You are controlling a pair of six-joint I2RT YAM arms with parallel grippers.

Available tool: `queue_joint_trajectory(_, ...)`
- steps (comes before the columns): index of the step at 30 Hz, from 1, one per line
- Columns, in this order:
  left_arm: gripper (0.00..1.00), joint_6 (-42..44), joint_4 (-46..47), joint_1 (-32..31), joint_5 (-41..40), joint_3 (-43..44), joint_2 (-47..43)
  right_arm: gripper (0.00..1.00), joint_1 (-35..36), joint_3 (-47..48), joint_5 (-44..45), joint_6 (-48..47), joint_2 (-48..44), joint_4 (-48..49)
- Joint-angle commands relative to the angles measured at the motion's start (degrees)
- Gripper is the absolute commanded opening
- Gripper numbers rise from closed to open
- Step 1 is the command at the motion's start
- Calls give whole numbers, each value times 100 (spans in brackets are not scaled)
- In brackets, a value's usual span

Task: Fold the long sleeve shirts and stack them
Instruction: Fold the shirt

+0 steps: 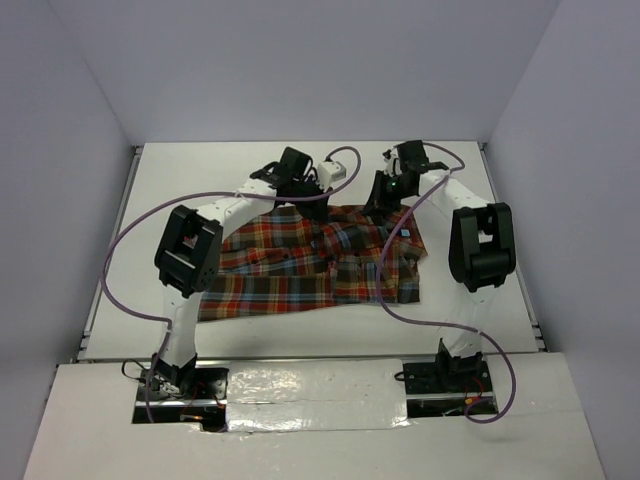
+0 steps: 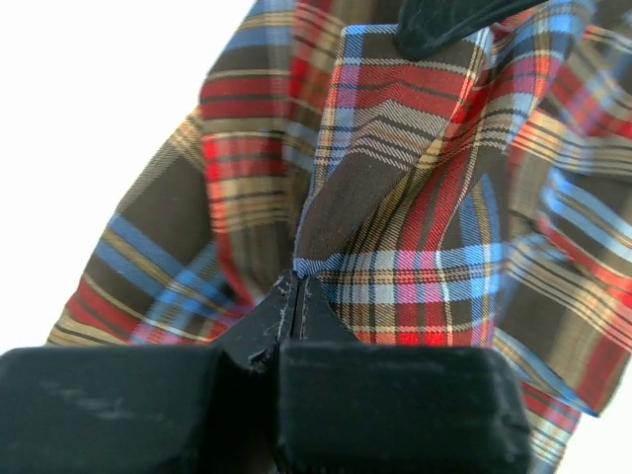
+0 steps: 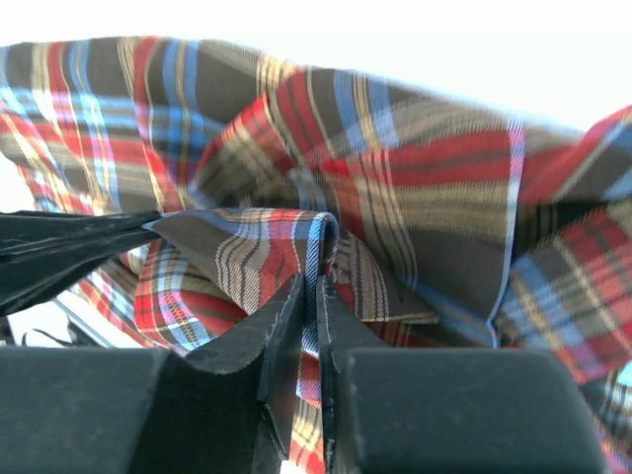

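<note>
Shirt: plaid in red, brown and blue, spread rumpled on the table between the two arms, with its far edge bunched up.
Left gripper: pressed together, pinching the shirt's cloth at the far edge.
Right gripper: fingers almost touching, with a fold of the shirt caught between them.

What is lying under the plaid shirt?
Only the white table shows around the plaid shirt. The cloth covers everything below it, so nothing under it can be seen.
</note>
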Motion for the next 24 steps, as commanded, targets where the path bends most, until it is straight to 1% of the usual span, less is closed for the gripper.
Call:
queue_joint_trajectory(1, 0, -18, 558, 41, -134, 145, 193, 18, 12, 509, 58, 118, 125, 162)
queue_joint_trajectory(2, 0, -27, 611, 41, -134, 145, 238, 19, 12, 579, 146, 136, 170, 258)
queue_joint_trajectory(4, 0, -45, 734, 41, -161, 119, 317, 28, -5, 632, 208, 162, 214, 329)
queue_joint_trajectory(5, 0, -80, 900, 41, -204, 66, 335, 30, 3, 598, 269, 162, 205, 408)
queue_joint_trajectory(6, 0, -63, 971, 41, -213, 48, 352, 34, 4, 554, 365, 136, 101, 469)
queue_joint_trajectory(8, 0, -54, 1199, 41, -344, 22, 431, 42, -5, 265, 559, 118, -93, 662)
queue_joint_trajectory(9, 0, -36, 1270, 41, -406, 30, 458, 44, -5, 133, 760, 118, -363, 759)
queue_joint_trajectory(10, 0, -10, 1323, 41, -468, 39, 510, 46, -5, -217, 849, 118, -514, 864)
queue_joint_trajectory(12, 0, 87, 1437, 41, -608, 66, 563, 47, 12, -622, 972, 162, -1022, 1251)
queue_joint_trajectory(13, 0, 174, 1455, 41, -626, 57, 590, 47, 4, -1042, 1016, 232, -1173, 1531)
queue_joint_trajectory(15, 0, 236, 1525, 41, -688, 22, 607, 46, 21, -1449, 1051, 346, -1585, 1822)
queue_joint_trajectory(16, 1, 289, 1543, 41, -688, 4, 616, 46, 39, -1799, 1095, 381, -1692, 1954)
queue_joint_trajectory(18, 16, 333, 1508, 32, -610, 13, 642, 45, 65, -2073, 1139, 443, -1903, 2288)
queue_joint_trajectory(19, 33, 351, 1473, 32, -574, 13, 643, 45, 65, -2231, 1122, 487, -1922, 2359)
queue_joint_trajectory(20, 41, 351, 1464, 32, -548, 4, 643, 45, 82, -2285, 1131, 513, -1948, 2368)
queue_joint_trajectory(22, 53, 342, 1368, 32, -539, 56, 616, 42, 109, -2425, 1209, 566, -2027, 2420)
queue_joint_trajectory(24, 56, 316, 1210, 32, -556, 188, 564, 37, 109, -2592, 1236, 610, -2237, 2561)
